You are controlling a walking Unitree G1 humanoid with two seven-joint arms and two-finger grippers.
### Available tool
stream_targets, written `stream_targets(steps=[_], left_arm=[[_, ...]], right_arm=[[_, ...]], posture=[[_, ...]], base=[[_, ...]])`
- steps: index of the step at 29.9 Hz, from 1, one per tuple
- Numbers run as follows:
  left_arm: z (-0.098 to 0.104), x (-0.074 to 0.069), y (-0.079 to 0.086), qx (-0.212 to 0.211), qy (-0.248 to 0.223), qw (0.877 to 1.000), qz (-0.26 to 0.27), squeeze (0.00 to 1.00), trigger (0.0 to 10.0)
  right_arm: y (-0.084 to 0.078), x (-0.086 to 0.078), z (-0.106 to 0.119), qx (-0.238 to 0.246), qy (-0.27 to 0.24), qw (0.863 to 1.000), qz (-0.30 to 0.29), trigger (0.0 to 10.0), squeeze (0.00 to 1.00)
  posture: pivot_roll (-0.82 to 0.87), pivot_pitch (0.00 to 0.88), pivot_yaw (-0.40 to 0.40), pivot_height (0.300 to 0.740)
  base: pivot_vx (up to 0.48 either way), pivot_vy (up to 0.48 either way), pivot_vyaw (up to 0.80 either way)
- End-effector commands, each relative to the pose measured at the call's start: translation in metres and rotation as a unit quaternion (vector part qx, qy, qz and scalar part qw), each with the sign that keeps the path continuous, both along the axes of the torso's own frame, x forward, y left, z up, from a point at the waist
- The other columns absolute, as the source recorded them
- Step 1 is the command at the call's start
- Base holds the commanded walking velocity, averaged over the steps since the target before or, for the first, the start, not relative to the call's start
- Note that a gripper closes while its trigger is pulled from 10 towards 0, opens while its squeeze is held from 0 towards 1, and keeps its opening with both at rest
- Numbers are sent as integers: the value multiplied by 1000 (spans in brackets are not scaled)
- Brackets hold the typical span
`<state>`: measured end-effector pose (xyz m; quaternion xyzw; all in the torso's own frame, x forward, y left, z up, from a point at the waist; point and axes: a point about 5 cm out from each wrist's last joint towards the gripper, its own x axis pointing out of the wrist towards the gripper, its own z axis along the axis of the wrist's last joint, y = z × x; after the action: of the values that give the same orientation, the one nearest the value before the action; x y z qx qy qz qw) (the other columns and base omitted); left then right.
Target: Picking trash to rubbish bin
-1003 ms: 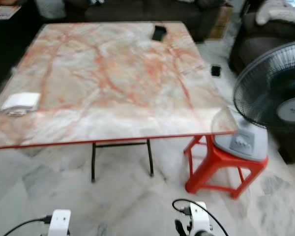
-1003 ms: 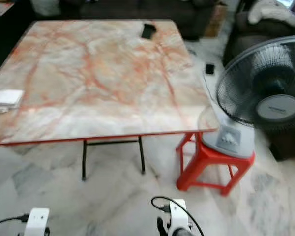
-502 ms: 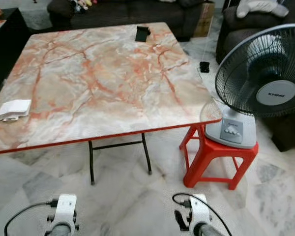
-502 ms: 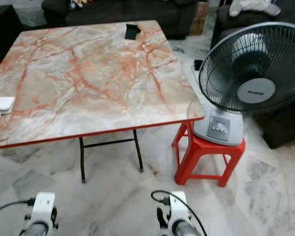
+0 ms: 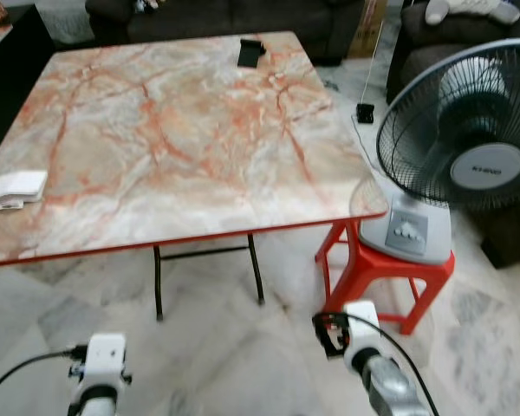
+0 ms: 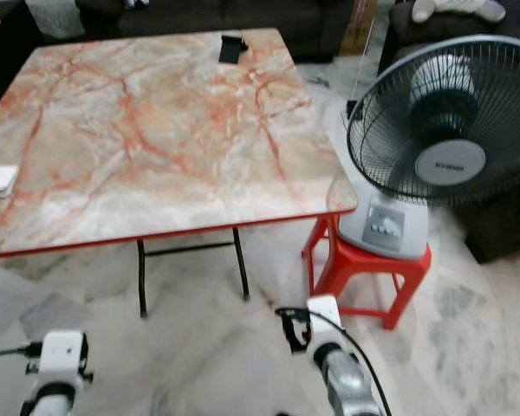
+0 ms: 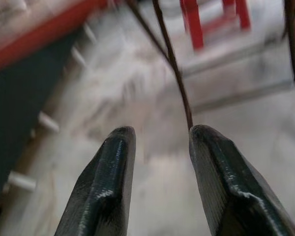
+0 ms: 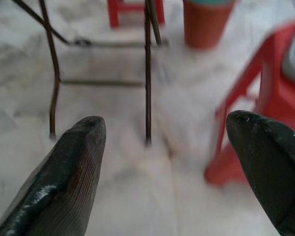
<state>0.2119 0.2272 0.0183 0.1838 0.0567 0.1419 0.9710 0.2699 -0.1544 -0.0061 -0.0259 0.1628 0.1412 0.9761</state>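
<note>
On the far left edge of the marble-patterned desk point(image 5: 182, 130), a folded white piece point(image 5: 16, 188) is lying flat; it looks like paper or tissue and is the likeliest trash here, though I cannot tell for sure. A dark object point(image 5: 250, 53) is sitting near the far edge of the same desk, too small to identify. Neither is being touched by anything.

Both arms are hanging low in front of the robot, above the pale tiled floor point(image 5: 225, 347) and short of the desk's near edge. The left pincer point(image 7: 157, 167) is pointing at the floor beneath the desk with its fingers a modest gap apart and nothing between them. The right pincer point(image 8: 164, 162) is spread wide, also empty, and is looking toward the desk's thin metal legs point(image 8: 148, 69) and an orange-brown container point(image 8: 206, 22) standing on the floor beyond them. That container might be the rubbish bin, but its blurred shape is leaving this uncertain.

To the right, a fan point(image 5: 468, 147) is standing on a red plastic stool point(image 5: 381, 273) just beside the desk's corner.

As a judgement, the task is sitting at its very beginning: nothing is being carried and no trash is visibly binned. What is left appears to be everything: closing in on the white piece, which lies well apart from both pincers, picking it up, and carrying it to the bin.
</note>
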Motion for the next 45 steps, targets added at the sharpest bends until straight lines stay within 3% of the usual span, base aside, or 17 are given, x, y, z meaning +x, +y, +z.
stream_targets(steps=[1,3,6,7,10,11,13,16,18,21,29,45], left_arm=[[18,3,-1,24,-31,999,-8,0,10000],[28,7,-3,34,-48,998,-20,0,10000],[61,19,-7,30,-106,994,-16,0,10000],[61,19,-7,30,-106,994,-16,0,10000],[85,39,-24,5,-151,988,-37,0,10000],[94,54,-38,-10,-163,985,-57,0,10000],[101,70,-51,-30,-173,982,-72,0,10000],[106,81,-60,-35,-175,980,-84,0,10000],[114,95,-71,-49,-178,978,-100,0,10000],[118,105,-76,-60,-175,977,-106,0,10000],[128,117,-77,-58,-183,975,-116,0,10000],[119,115,-80,-69,-168,976,-119,0,10000]], right_arm=[[3,3,11,13,-40,999,9,10000,0],[6,7,19,19,-62,998,13,10000,0],[16,20,47,42,-124,991,17,10000,0],[16,20,47,42,-124,991,17,10000,0],[30,33,68,63,-160,985,26,10000,0],[37,41,73,67,-164,984,23,10000,0],[43,50,81,75,-170,982,17,10000,0],[51,57,91,85,-181,980,18,10000,0],[64,68,112,105,-206,973,22,10000,0],[72,75,123,122,-215,969,16,10000,0],[83,81,132,130,-221,966,21,10000,0],[77,81,131,113,-225,968,23,10000,0]], posture=[[122,105,-9,740],[125,100,-11,740],[124,94,-16,740],[124,94,-16,740],[109,80,-19,740],[104,76,-17,740],[108,70,-15,740],[99,67,-9,740],[94,61,-2,740],[98,61,2,740],[113,76,5,740],[104,113,2,740]], base=[[0,0,0],[0,0,0],[0,0,0],[0,0,0],[0,0,0],[0,0,0],[0,0,0],[0,0,0],[0,0,0],[0,0,0],[0,124,0],[0,360,61]])
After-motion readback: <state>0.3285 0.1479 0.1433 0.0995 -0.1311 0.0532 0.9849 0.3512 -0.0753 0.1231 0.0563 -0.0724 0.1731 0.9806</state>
